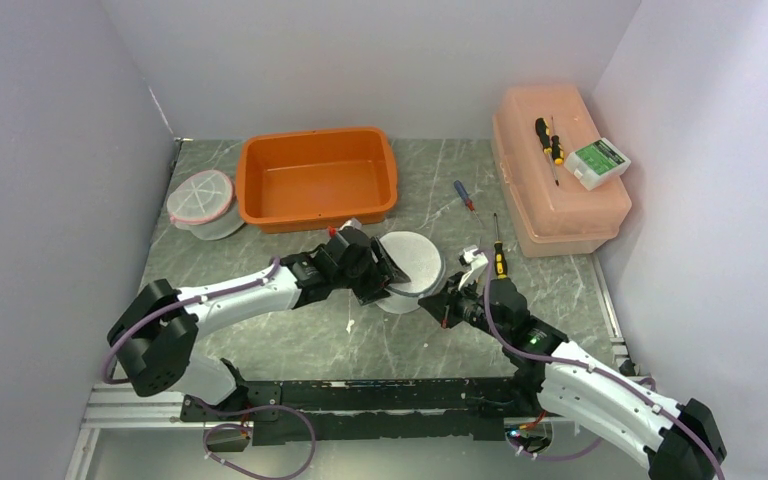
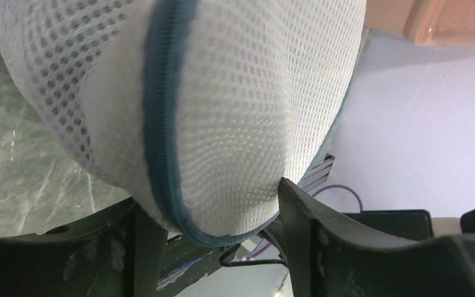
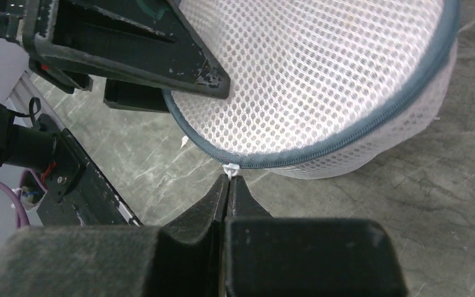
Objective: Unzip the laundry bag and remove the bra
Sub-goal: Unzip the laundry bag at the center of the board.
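Observation:
The laundry bag [image 1: 415,262] is a round white mesh pouch with a blue-grey zipper around its rim, lying mid-table. My left gripper [image 1: 392,275] is closing on its near-left edge. In the left wrist view the bag [image 2: 222,111] fills the gap between both fingers of that gripper [image 2: 213,198]. One left finger [image 3: 161,55] lies on top of the mesh [image 3: 321,68]. My right gripper [image 3: 228,178] is shut on the small white zipper pull [image 3: 229,168] at the bag's near edge, and it shows beside the bag in the top view [image 1: 450,298]. The bra is hidden.
An orange tub [image 1: 318,180] stands behind the bag. A second mesh pouch with a pink rim [image 1: 202,200] lies at the back left. A peach lidded box [image 1: 558,190] at the right carries a screwdriver and a green-white packet [image 1: 598,162]. Two screwdrivers [image 1: 499,258] lie near the bag.

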You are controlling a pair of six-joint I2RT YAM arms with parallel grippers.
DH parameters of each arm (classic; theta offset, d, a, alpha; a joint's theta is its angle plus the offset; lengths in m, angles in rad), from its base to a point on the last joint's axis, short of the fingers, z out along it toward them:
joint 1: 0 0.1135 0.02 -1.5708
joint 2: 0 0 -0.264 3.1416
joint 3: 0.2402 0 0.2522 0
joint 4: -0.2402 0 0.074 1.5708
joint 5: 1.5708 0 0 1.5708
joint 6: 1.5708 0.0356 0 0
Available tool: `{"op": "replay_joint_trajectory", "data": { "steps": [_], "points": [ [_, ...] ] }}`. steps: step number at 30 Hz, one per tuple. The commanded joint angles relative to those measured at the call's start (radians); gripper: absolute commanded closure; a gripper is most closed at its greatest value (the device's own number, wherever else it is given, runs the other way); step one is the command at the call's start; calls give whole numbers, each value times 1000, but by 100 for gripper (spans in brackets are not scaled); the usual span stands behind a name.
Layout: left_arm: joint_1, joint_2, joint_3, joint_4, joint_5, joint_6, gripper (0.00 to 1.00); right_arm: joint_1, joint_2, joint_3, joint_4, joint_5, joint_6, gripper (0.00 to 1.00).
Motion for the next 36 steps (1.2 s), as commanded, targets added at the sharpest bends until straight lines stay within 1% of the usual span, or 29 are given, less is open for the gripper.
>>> {"op": "replay_joint_trajectory", "data": {
  "steps": [1, 6, 8, 9, 12, 18, 22, 26, 29, 32, 34, 36],
  "points": [
    [-4, 20, 40, 70, -43, -15, 42, 7, -16, -7, 17, -3, 6, 100],
    [0, 9, 44, 37, -58, 19, 79, 7, -27, -8, -9, 36, 9, 100],
    [7, -4, 43, 27, -61, 32, 92, 6, -26, -8, -23, 60, 12, 100],
    [12, -11, 37, 22, -60, 37, 96, 7, -27, -8, -30, 74, 18, 100],
    [38, -44, 7, 20, -50, 50, 97, 7, -34, -5, -49, 125, 35, 100],
    [119, -123, -57, 30, 39, 122, 97, 6, -26, 10, -153, 284, 86, 100],
    [170, -146, -74, 48, 141, 197, 97, 5, -21, 8, -167, 335, 124, 100],
    [205, -133, -74, 89, 273, 277, 97, 6, -39, 9, -180, 382, 137, 100],
    [236, -99, -54, 118, 403, 332, 97, 8, -134, -6, -178, 370, 105, 100],
    [269, -55, 7, 120, 511, 414, 97, 9, -228, -18, -168, 304, 49, 100],
    [286, -9, 76, 76, 575, 482, 97, 8, -236, -8, -157, 231, 13, 100],
    [303, 45, 135, 51, 660, 539, 97, 11, -197, 7, -154, 177, 1, 100]
  ]
}}
